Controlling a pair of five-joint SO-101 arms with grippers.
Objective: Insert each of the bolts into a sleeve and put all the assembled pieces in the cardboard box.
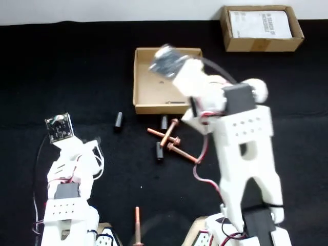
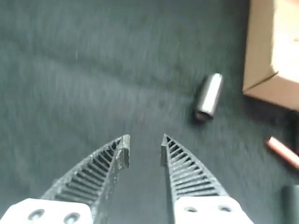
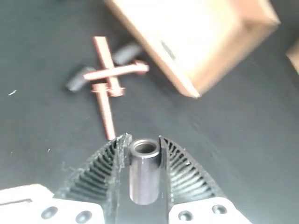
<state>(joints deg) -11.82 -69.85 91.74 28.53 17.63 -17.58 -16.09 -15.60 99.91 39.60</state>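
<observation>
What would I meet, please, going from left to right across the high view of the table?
Left arm → lone sleeve → single bolt at the near edge → crossed bolts → box holding a printed sheet. The open cardboard box and the right arm span several of these, so I leave them out.

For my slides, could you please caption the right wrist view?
Right gripper clamps a dark sleeve, with crossed copper bolts and the cardboard box beyond.
</observation>
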